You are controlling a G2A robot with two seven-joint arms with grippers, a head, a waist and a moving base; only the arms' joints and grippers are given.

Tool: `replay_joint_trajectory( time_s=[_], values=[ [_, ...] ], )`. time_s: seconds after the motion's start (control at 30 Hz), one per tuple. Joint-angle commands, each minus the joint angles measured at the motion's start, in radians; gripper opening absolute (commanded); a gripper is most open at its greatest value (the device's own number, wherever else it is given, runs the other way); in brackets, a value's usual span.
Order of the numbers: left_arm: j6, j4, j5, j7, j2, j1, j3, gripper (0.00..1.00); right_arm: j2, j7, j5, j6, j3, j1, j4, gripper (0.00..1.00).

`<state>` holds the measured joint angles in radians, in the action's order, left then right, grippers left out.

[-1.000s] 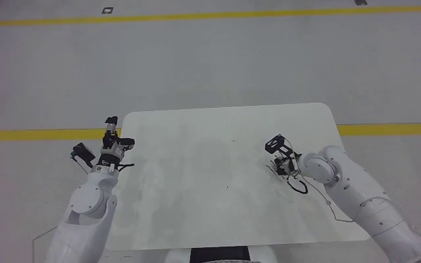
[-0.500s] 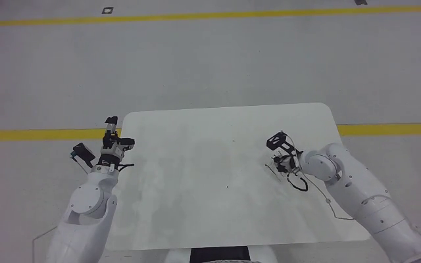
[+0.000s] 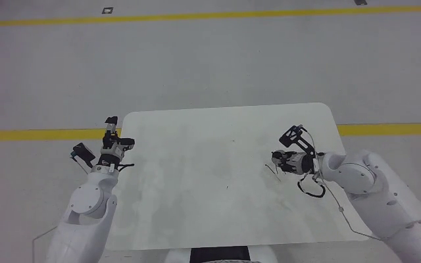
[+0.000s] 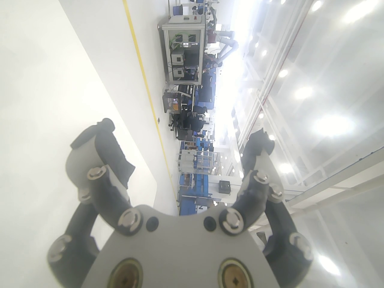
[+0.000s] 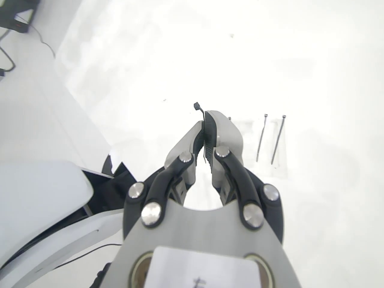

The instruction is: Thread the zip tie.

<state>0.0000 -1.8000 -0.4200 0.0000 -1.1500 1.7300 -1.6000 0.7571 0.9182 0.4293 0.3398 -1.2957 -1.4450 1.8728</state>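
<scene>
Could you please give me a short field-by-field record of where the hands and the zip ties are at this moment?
right hand: shut on a black zip tie, over the right part of the table
black zip tie: gripped lengthwise between the pads, head poking out past the fingertips
spare zip ties: three, lying side by side on the table near the right hand, not touching each other
left hand: open, empty, at the table's left edge
threading: not yet done; nothing passes through the held tie's head
</scene>
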Motion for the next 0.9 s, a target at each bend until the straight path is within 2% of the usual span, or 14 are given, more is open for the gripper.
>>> replay_joint_trajectory(
  time_s=[0.0, 0.53, 0.6, 0.67, 0.77, 0.87],
  values=[
    [0.0, 0.0, 0.0, 0.0, 0.0, 0.0, 0.0, 1.0, -0.011, 0.001, -0.049, 0.0, 0.003, 0.001, 0.011, 0.0],
    [0.0, 0.0, 0.0, 0.0, 0.0, 0.0, 0.0, 1.0, -0.014, -0.005, -0.072, -0.002, 0.005, 0.0, 0.012, 0.0],
    [-0.001, 0.0, 0.002, -0.001, 0.0, -0.001, 0.001, 1.0, -0.008, -0.043, -0.137, 0.0, 0.017, -0.012, -0.005, 0.0],
    [-0.029, -0.005, 0.032, -0.001, -0.002, -0.005, 0.02, 1.0, -0.001, -0.094, -0.22, 0.0, 0.021, -0.015, -0.031, 0.0],
    [-0.091, -0.017, 0.15, 0.029, -0.007, -0.01, 0.072, 1.0, 0.01, -0.139, -0.339, 0.0, 0.043, -0.008, -0.061, 0.0],
    [-0.129, -0.018, 0.241, 0.057, -0.013, -0.027, 0.127, 1.0, 0.019, -0.153, -0.395, 0.0, 0.067, 0.016, -0.095, 0.0]
  ],
)
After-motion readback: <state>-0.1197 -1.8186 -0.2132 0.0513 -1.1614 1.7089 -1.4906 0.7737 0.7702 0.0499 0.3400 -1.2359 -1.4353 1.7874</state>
